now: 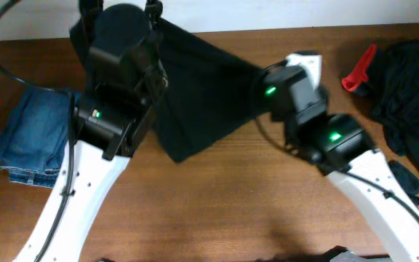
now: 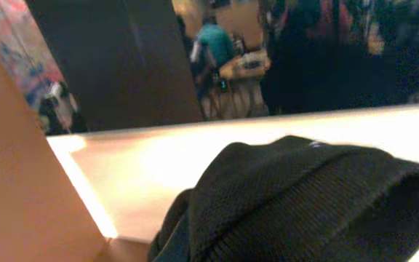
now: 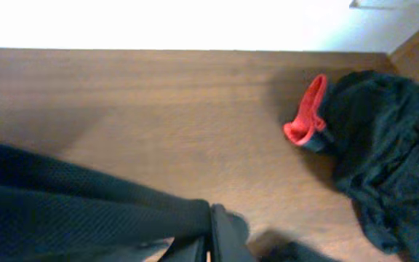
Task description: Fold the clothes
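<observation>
- Holds the shirt (image 1: 195, 87) stretched as a dark sheet between both arms, from the upper left of the overhead frame across to its centre.
- Pinches one end in the right gripper (image 3: 218, 234), clenched on black mesh cloth at the bottom centre of the right wrist view, with the cloth running off to the lower left.
- Grasps the other end with the left gripper, out of view past the top edge at the upper left of the overhead frame. Fingers hidden behind a bunched fold of shirt filling the lower right of the left wrist view, closed on it.
- Lets the sheet's lowest corner hang just below the overhead centre, over the table (image 1: 217, 211); cannot tell whether touching.
- Has jeans (image 1: 31, 135) lying at the far left, beside the left arm.
- Has a pile (image 1: 413, 102) of black clothes at the right edge, with a red piece (image 1: 358, 69) touching its left side, both well apart from the right gripper.
</observation>
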You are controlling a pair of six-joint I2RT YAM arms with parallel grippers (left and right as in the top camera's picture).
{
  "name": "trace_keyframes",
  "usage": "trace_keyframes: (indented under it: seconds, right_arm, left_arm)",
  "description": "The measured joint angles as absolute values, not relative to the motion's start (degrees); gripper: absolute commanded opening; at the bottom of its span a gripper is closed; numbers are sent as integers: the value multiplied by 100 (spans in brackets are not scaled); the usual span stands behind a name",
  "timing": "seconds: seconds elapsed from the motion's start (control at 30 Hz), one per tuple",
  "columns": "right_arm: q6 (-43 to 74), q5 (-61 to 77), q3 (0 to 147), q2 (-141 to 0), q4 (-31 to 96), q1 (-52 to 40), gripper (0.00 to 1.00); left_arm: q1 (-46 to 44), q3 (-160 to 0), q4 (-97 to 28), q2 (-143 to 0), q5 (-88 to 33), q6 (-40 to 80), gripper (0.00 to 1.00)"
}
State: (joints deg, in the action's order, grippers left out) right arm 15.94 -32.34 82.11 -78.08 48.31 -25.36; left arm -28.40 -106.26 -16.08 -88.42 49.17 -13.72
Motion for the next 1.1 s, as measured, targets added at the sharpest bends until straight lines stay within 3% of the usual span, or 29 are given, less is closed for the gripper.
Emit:
trace_keyframes:
  seconds: [0.43,0.83,1.1]
  right_arm:
    - [537,-1776,8204,-7817,3616,-923,4]
    - [294,-1485,8171,-7417,4292,-875,4]
    - [279,-1129,8184,-6810,4119,-864,4]
  left_arm:
    - [-2414,-10626,-2484,-9579,3767,-591,0]
    - [-2936,-10628,-4283,-9277,3802,-427,0]
    - [-2875,-10674,-4567,-8648,3896,-89,1]
